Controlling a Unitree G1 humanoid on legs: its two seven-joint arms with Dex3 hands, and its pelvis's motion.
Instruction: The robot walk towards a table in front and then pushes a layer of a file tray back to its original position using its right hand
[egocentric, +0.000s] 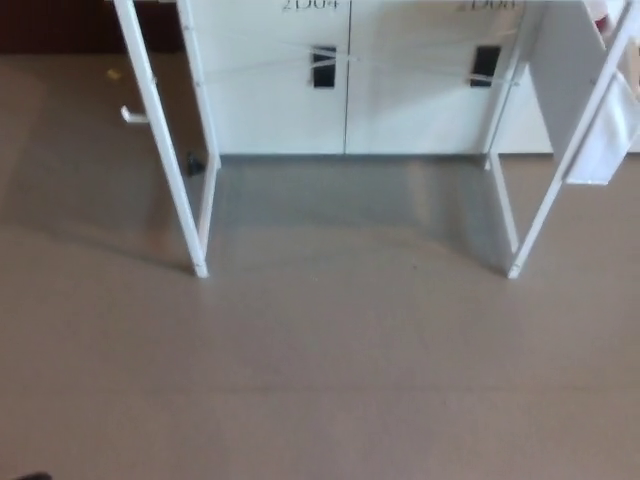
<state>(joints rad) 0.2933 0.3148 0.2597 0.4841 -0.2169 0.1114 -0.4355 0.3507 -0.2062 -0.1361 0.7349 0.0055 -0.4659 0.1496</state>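
White table legs stand on grey floor; neither hand nor tray shows.

Only 1 view: from the robot's head, high up, tilted steeply down and forward. Mostly grey-brown floor across the lower 2 thirds. Farther ahead, near the top edge, 2 pairs of white table legs: left pair meeting the floor left of centre, right pair right of centre, both slanting outward toward the top corners. Beyond the legs, white cabinet doors with 2 dark handles, faced square-on. Tabletop cut off above the top edge. Slightly blurred. No second view for overlap.
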